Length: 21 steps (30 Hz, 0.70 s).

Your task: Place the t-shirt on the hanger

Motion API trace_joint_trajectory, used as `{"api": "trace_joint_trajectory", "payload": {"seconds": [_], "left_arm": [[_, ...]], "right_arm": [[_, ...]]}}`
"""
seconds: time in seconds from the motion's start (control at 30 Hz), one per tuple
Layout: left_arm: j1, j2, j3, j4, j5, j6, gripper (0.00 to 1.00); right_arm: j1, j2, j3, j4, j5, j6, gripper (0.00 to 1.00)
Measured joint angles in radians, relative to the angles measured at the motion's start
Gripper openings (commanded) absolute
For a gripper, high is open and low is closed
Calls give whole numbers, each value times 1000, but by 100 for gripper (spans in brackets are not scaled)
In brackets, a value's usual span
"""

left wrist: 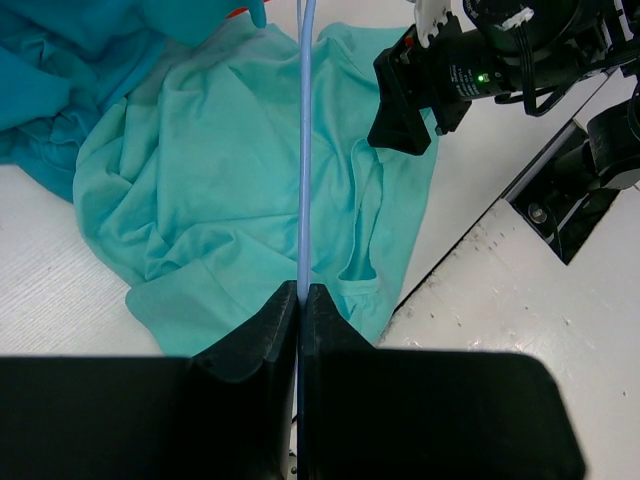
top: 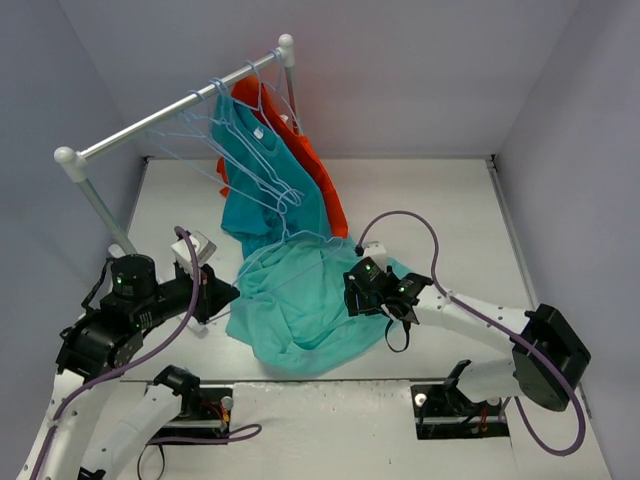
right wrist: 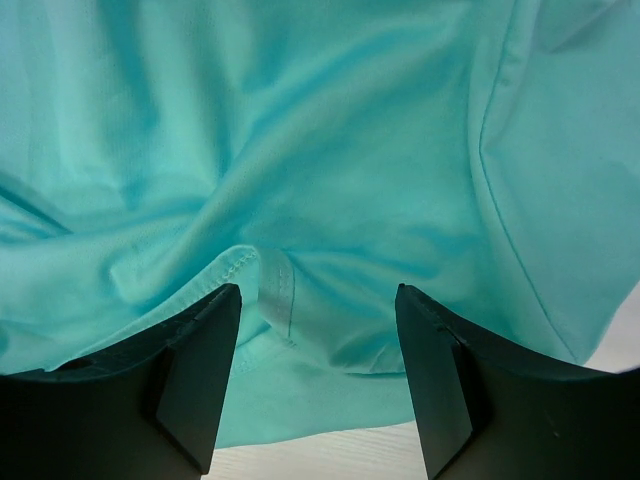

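The light mint t-shirt (top: 295, 315) lies crumpled on the table between both arms; it also takes up the middle of the left wrist view (left wrist: 210, 190) and fills the right wrist view (right wrist: 330, 150). My left gripper (left wrist: 302, 290) is shut on the thin light-blue wire of the hanger (left wrist: 305, 150), which runs straight out over the shirt. In the top view this gripper (top: 228, 293) sits at the shirt's left edge. My right gripper (right wrist: 318, 300) is open just above the shirt's right side (top: 358, 295), with a folded hem (right wrist: 275, 295) lying between its fingers (right wrist: 205, 370), unpinched.
A metal rail (top: 180, 105) crosses the back left. On it hang several spare wire hangers (top: 195, 135), a darker teal t-shirt (top: 265, 175) and an orange-red garment (top: 325, 185). Grey walls close in the sides. The arm bases stand at the near edge.
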Motion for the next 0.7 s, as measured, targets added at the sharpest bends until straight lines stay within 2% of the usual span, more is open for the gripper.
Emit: {"api": "trace_joint_trajectory", "payload": {"seconds": [0.7], "left_arm": [[0,12,0,4,2,0,0]], "right_arm": [[43,89,-15,-7,27,69,60]]}}
